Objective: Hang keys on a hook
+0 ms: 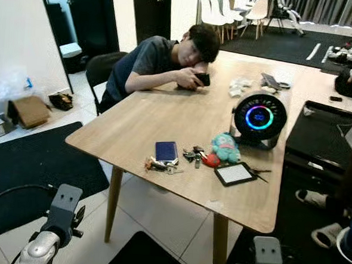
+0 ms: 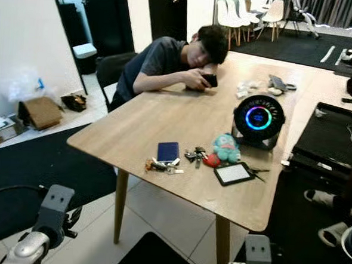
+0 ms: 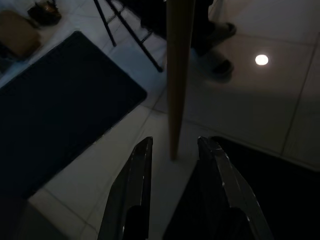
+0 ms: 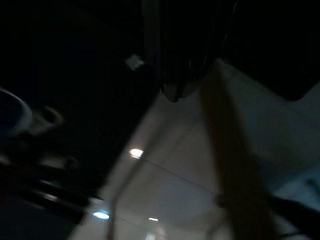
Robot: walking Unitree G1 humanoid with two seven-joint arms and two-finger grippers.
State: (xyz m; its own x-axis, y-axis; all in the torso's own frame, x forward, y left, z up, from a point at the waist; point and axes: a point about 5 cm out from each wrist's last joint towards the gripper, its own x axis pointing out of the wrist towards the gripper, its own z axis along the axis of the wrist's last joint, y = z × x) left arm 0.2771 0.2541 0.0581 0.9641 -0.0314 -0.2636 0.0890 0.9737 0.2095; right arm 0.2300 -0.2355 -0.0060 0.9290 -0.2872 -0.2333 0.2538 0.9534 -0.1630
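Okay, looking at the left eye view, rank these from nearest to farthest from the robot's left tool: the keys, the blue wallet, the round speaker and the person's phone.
Measured from the left tool, low at the near left:
1. Keys, near table edge.
2. Blue wallet, just behind the keys.
3. Round speaker, right of mid-table.
4. Phone, far side, in the person's hand.

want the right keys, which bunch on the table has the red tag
The keys between the blue wallet and the teal plush toy; the other bunch, at the wallet's near edge, has none.

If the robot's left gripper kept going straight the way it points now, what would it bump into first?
Probably the wooden table leg, which stands right between the fingers of the left gripper, then the tiled floor at its foot; depth is hard to judge.
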